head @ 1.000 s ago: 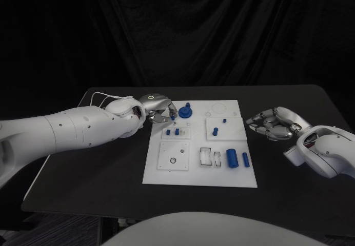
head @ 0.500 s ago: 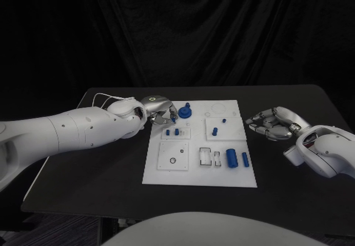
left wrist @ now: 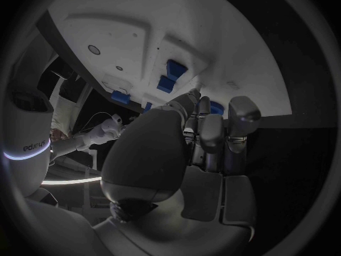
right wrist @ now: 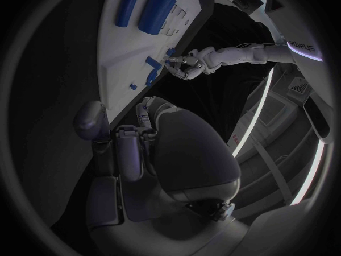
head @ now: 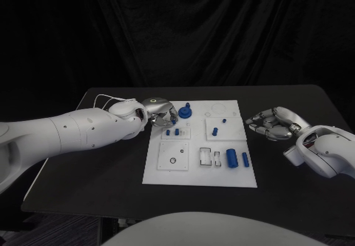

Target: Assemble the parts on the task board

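Note:
The white task board (head: 192,171) lies mid-table. My left hand (head: 161,110) hovers over its far left corner, fingers curled together right beside a round blue part (head: 185,111). In the left wrist view a bit of blue (left wrist: 216,108) shows behind the curled fingers (left wrist: 210,132); whether it is held I cannot tell. Two short blue pegs (head: 172,132) stand just nearer than the hand. More pegs (head: 215,130) stand to the right. Two blue cylinders (head: 232,158) lie near the board's right edge. My right hand (head: 270,123) rests off the board's right side, fingers curled in on nothing.
The board carries a plate with a round hole (head: 174,155) and rectangular slots (head: 209,157) at its near half. Bare black table (head: 96,174) surrounds the board. My left forearm (head: 81,130) covers the table's left part.
My left hand has edged slightly nearer, toward the two short pegs. The right hand has not moved.

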Tool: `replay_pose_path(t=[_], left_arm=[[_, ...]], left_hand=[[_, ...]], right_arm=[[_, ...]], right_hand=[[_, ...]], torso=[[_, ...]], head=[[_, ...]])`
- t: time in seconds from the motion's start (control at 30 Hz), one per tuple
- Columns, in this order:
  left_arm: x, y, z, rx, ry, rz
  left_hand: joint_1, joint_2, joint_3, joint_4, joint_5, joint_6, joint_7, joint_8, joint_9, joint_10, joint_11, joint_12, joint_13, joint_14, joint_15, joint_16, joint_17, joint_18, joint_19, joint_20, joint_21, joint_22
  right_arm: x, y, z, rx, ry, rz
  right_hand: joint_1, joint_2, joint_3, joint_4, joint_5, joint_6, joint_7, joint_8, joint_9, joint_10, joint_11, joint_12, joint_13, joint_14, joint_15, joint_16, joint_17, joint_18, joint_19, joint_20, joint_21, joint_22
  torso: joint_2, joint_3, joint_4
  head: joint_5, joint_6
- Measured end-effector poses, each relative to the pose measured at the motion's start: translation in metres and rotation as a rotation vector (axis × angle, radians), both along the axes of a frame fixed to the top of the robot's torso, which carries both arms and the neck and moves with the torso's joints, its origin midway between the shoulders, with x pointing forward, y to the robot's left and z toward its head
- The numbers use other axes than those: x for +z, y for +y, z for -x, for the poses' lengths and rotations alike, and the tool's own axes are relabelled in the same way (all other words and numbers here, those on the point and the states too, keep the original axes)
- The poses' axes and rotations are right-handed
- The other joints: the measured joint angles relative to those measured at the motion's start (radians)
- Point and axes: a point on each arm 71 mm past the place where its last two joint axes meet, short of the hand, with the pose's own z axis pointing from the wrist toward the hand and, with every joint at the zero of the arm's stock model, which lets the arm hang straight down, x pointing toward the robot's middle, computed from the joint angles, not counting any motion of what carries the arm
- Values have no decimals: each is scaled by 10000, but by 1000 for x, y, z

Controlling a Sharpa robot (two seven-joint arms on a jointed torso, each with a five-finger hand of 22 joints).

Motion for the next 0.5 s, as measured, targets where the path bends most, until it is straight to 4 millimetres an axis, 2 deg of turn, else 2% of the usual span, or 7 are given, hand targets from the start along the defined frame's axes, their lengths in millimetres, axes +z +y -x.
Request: replay_pose_path(t=[0.5], left_arm=[[-3, -5, -3, 2, 44, -20]], left_hand=[[0, 0, 0, 0, -18, -25, 11, -14, -22, 0, 0, -39, -13, 0, 0, -36, -61, 0, 0, 0, -40, -1]], right_arm=[[0, 0, 0, 5, 7, -1]], right_hand=[[0, 0, 43, -43, 0, 0, 0, 0, -9, 0, 0, 0, 0, 0, 0, 0, 0, 0, 0, 0, 0, -1]], torso=[[7, 0, 10]], head=[[-39, 0]])
